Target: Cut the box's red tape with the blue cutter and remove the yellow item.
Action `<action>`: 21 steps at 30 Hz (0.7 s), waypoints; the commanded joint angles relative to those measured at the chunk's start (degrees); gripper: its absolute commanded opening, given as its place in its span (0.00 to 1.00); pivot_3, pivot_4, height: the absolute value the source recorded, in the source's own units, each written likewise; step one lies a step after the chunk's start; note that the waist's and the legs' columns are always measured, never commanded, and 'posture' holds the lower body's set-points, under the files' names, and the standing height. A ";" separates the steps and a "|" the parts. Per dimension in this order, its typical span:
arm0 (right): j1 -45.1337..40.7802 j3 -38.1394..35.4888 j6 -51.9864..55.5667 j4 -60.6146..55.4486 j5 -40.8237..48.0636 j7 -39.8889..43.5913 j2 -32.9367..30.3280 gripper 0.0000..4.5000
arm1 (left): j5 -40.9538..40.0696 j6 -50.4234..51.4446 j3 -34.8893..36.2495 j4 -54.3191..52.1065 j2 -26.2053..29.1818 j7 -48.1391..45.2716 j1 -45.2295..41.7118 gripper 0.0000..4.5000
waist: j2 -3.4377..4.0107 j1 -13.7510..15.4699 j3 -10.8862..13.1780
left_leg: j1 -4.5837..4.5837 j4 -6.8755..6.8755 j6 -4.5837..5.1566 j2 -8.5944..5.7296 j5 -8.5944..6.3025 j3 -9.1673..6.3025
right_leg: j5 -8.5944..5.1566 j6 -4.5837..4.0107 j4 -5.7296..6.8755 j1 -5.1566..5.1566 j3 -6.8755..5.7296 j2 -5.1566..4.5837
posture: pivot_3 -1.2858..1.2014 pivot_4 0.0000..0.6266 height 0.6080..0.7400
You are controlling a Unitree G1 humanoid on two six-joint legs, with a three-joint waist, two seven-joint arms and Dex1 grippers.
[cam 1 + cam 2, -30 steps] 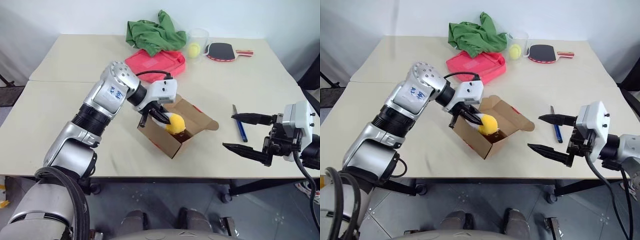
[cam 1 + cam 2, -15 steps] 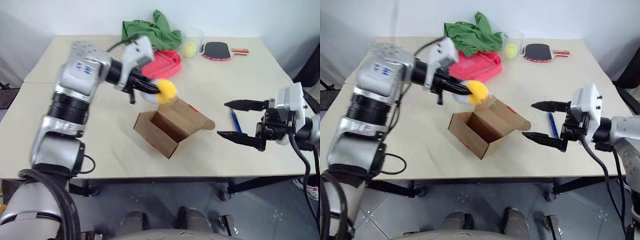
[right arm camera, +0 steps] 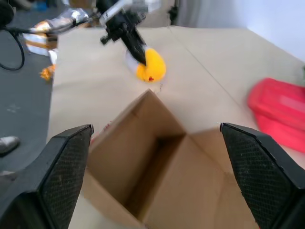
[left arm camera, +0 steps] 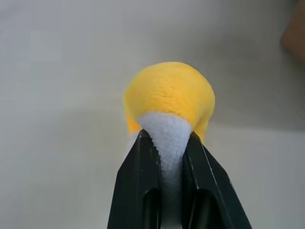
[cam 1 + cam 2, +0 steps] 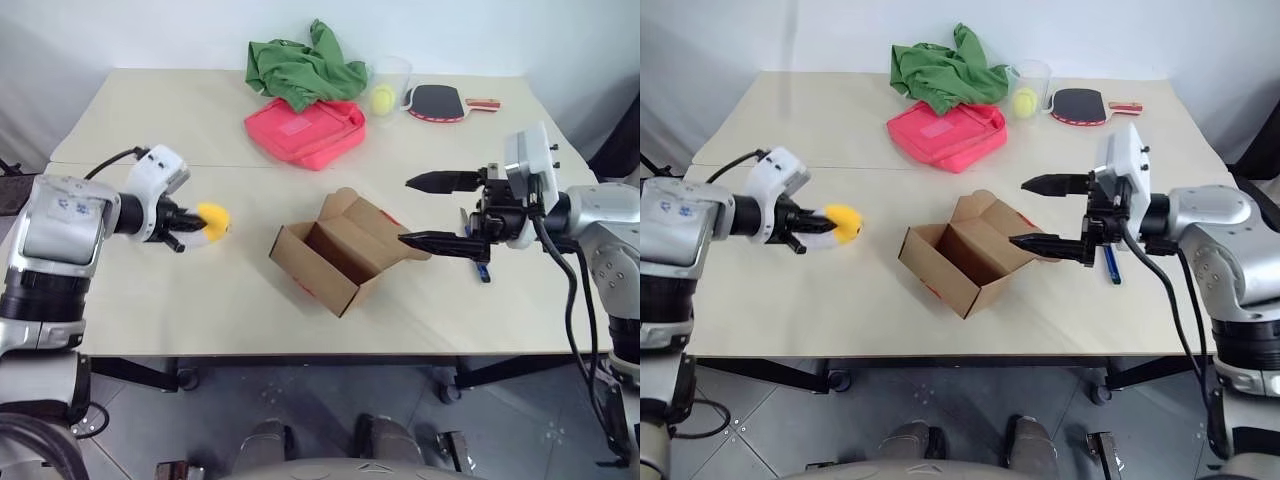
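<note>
Left gripper (image 5: 192, 222): at the left middle of the left eye frame, clamped on the whitish part of the yellow item (image 5: 213, 220), held just above the table (image 5: 150, 120), well apart from the box.
Left wrist view: the two black fingers (image 4: 138, 181) pinched the white plush tight, with the yellow bulb beyond the tips.
Right gripper (image 5: 425, 211): right of centre, fingers spread wide and holding nothing, tips just at the box's right flap.
Box (image 5: 335, 255): centre of the frame, flaps open, inside bare.
Red tape (image 5: 310, 291): a sliver on the box's near lower side.
Blue cutter (image 5: 479, 266): on the table at the right, partly hidden behind the right gripper.
Far edge, upper centre: pink pouch (image 5: 305, 130), green cloth (image 5: 300, 68), clear cup (image 5: 392, 78) with a yellow-green ball (image 5: 382, 97), paddle (image 5: 440, 101).
</note>
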 commanded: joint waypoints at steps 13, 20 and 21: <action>-11.69 3.35 5.65 7.14 -1.88 1.20 6.14 1.00 | -5.43 6.24 4.04 -2.98 1.47 6.47 9.04 0.02 | 0.04 -0.81 -0.01 | 0.27 -0.15 -0.10 0.02 0.00 0.10 | -0.01 -0.03 0.15 0.00 0.11 0.00 | 0.52 0.24 1.00; -13.26 2.99 5.06 9.52 -2.99 1.90 6.35 1.00 | -8.46 8.97 5.55 -3.75 1.54 7.97 9.17 0.02 | 0.04 -0.80 -0.01 | 0.32 -0.18 -0.11 0.02 -0.01 0.12 | -0.01 -0.03 0.15 0.01 0.15 0.00 | 0.52 0.24 1.00; -13.43 2.88 4.94 9.83 -3.16 2.13 6.17 1.00 | -8.86 9.38 5.75 -4.13 1.86 8.06 9.18 0.02 | 0.04 -0.80 -0.01 | 0.33 -0.20 -0.11 0.02 -0.01 0.12 | -0.01 -0.03 0.15 0.00 0.17 0.00 | 0.52 0.24 1.00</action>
